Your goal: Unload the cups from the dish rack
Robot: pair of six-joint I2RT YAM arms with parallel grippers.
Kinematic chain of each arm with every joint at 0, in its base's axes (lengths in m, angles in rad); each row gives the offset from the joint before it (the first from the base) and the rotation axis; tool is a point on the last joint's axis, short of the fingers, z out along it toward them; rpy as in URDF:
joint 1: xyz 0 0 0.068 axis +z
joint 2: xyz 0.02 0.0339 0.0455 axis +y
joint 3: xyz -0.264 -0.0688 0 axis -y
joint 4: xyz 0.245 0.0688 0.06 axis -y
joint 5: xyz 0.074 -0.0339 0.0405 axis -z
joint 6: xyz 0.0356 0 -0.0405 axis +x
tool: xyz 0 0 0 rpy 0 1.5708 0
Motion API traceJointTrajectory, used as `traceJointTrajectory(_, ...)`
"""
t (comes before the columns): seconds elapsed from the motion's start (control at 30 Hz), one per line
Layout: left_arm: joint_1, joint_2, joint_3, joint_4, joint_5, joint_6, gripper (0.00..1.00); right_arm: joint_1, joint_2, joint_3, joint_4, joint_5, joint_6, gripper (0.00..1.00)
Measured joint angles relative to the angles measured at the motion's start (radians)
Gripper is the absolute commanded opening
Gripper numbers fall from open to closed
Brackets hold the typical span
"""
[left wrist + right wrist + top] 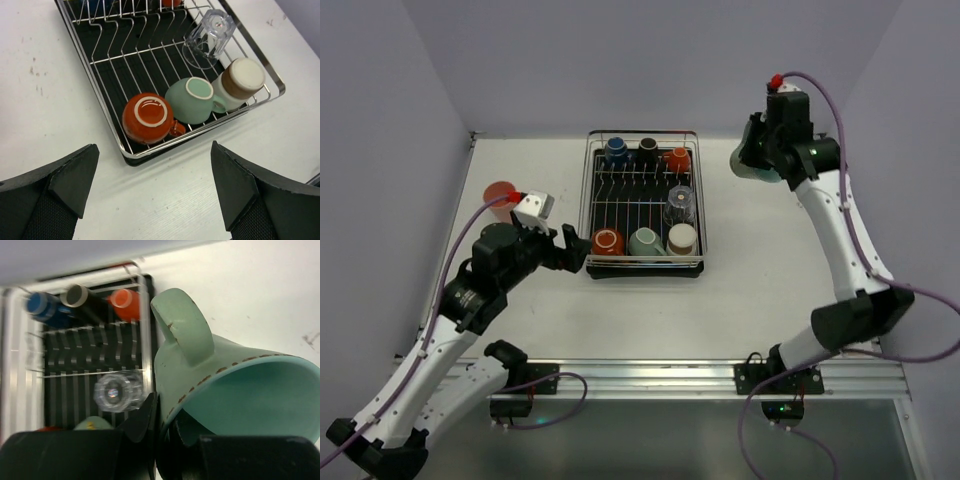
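From above, I see the dish rack [588, 200] in the middle of the white table [760, 290], with bare tabletop on both flanks. Along its far edge sit a blue cup [615, 152], a black cup [648, 150] and an orange cup [678, 158]. Along its near edge are a red cup [607, 241], a mint cup [645, 241] and a white cup with a brown band [681, 238]. A clear cup [680, 205] stands by the right rim. A salmon-pink cup [501, 194] stands on the table close to the left wall [380, 150]. My left gripper [570, 252] hovers just off the rack's near-left corner. My right gripper [757, 160] is past the far-right corner, toward the right wall [910, 100].

Left wrist view: the jaws are spread wide with nothing between them. The rack's near rim and the upturned red cup lie straight ahead.

Right wrist view: the jaws are clamped on the rim of a pale teal mug [225, 390], tipped sideways with its mouth toward the camera.
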Motion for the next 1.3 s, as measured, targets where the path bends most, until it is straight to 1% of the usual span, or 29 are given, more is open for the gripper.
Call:
traceJointTrajectory(0.07,0.0,-0.019,-0.018,-0.016,-0.011,0.005,1.0,-0.009,0.119,0.076,-0.08,0.043,-0.039,0.0)
traceJointTrajectory(0.17,0.0,-0.047,-0.032,-0.014,-0.02,0.014,1.0,-0.016,0.28,0.158,-0.154,0.075,-0.09,0.0)
traceJointTrajectory(0.37,-0.008,-0.065,-0.077,0.007,-0.027,0.024,1.0,-0.029,0.527,0.289,-0.22,0.085,-0.16,0.0)
traceJointTrajectory(0.5,-0.018,-0.051,-0.097,0.003,-0.034,0.025,1.0,-0.034,0.67,0.377,-0.23,0.09,-0.197,0.0)
traceJointTrajectory(0.67,-0.026,-0.035,-0.097,0.008,-0.039,0.026,1.0,-0.035,0.783,0.392,-0.235,0.089,-0.228,0.0)
traceJointTrajectory(0.87,-0.03,-0.01,-0.097,0.015,-0.041,0.025,1.0,-0.035,0.82,0.391,-0.229,0.086,-0.238,0.01)
traceJointTrajectory(0.9,-0.03,-0.006,-0.097,0.017,-0.041,0.025,1.0,-0.036,0.82,0.391,-0.227,0.087,-0.239,0.04)
traceJointTrajectory(0.93,-0.03,-0.003,-0.097,0.019,-0.041,0.025,1.0,-0.036,0.82,0.391,-0.226,0.087,-0.24,0.1)
traceJointTrajectory(0.97,-0.03,0.0,-0.097,0.021,-0.041,0.025,1.0,-0.037,0.82,0.391,-0.223,0.087,-0.24,0.24)
traceJointTrajectory(1.0,-0.03,0.003,-0.097,0.023,-0.041,0.025,1.0,-0.037,0.82,0.388,-0.218,0.087,-0.241,0.32)
traceJointTrajectory(1.07,-0.03,0.012,-0.097,0.024,-0.04,0.025,1.0,-0.037,0.819,0.383,-0.204,0.093,-0.243,0.44)
traceJointTrajectory(1.2,-0.03,0.039,-0.083,0.026,-0.032,0.024,1.0,-0.039,0.811,0.371,-0.181,0.107,-0.251,0.47)
traceJointTrajectory(1.27,-0.03,0.049,-0.071,0.03,-0.028,0.022,1.0,-0.04,0.801,0.363,-0.176,0.109,-0.25,0.59)
traceJointTrajectory(1.3,-0.03,0.053,-0.065,0.032,-0.025,0.02,1.0,-0.04,0.792,0.357,-0.176,0.109,-0.249,0.62)
